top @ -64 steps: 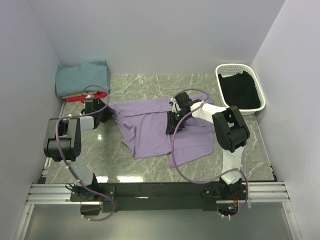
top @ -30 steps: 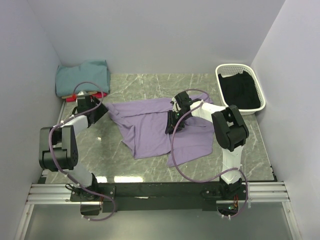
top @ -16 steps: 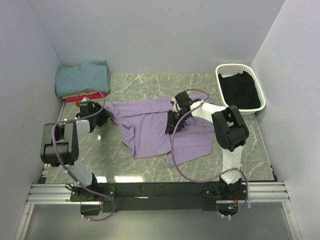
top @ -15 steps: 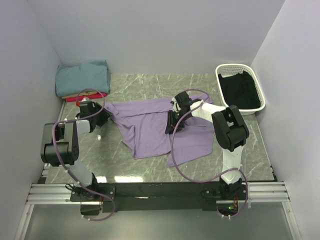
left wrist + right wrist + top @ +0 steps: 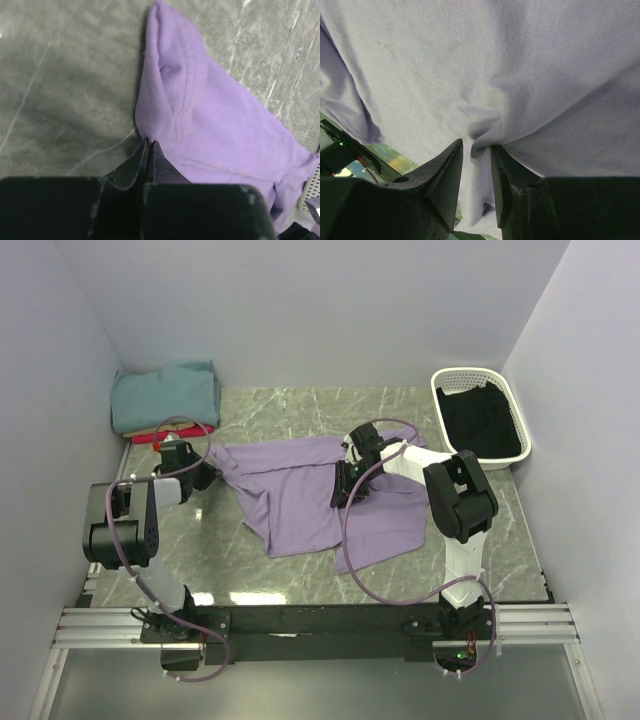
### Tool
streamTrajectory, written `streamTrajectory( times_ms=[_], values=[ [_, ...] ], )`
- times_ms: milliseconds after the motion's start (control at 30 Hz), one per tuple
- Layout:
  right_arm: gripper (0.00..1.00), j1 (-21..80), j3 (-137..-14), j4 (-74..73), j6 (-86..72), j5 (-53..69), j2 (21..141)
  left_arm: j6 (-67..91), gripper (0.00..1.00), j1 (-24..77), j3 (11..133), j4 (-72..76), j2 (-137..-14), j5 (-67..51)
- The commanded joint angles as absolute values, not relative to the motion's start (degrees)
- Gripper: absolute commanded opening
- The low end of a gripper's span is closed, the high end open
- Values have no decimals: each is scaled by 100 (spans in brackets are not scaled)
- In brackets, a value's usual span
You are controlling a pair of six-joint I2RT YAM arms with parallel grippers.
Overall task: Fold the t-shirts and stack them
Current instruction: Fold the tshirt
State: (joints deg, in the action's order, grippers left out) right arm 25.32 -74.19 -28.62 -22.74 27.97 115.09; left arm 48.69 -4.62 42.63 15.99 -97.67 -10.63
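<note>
A large lavender t-shirt (image 5: 300, 495) lies spread and rumpled on the marble table top. At its left tip, my left gripper (image 5: 207, 472) sits low. In the left wrist view that gripper (image 5: 150, 142) is shut, and the stitched hem of the sleeve (image 5: 165, 85) is pinched at its tips. My right gripper (image 5: 343, 495) presses down on the shirt's middle. In the right wrist view a raised fold of the cloth (image 5: 495, 65) lies loose between the part-open fingers of this gripper (image 5: 476, 150). A folded teal t-shirt (image 5: 165, 395) tops a stack in the far left corner, with a red one (image 5: 150, 437) under it.
A white laundry basket (image 5: 470, 373) with dark cloth (image 5: 482, 423) inside stands at the far right. Walls close in the table on the left, back and right. Purple cables (image 5: 350, 560) loop from both arms, one of them lying over the shirt's near edge.
My left gripper closed on the sleeve hem. The right arm and the shirt have hardly moved.
</note>
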Motion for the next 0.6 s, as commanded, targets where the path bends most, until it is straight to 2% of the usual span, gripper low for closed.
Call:
streamTrajectory(
  times_ms=[0, 233, 367, 533, 567],
  values=[
    [39, 2443, -6944, -2936, -1960, 906, 12147, 4343, 1, -457, 4824, 1223, -9694, -853],
    [39, 2434, -6750, -2988, -2179, 519, 12085, 3402, 1, -597, 5782, 19, -9606, -571],
    [38, 2426, -6742, -3085, -2241, 369, 12146, 2981, 1, -598, 6398, -1210, -9756, -63],
    [38, 2417, -6680, -3076, -2294, 255, 12103, 2725, 1, -598, 6793, -1809, -9895, 895],
    [38, 2426, -6697, -3094, -2303, 246, 12111, 2725, 4, -598, 6916, -2028, -10001, 1062]
  ],
)
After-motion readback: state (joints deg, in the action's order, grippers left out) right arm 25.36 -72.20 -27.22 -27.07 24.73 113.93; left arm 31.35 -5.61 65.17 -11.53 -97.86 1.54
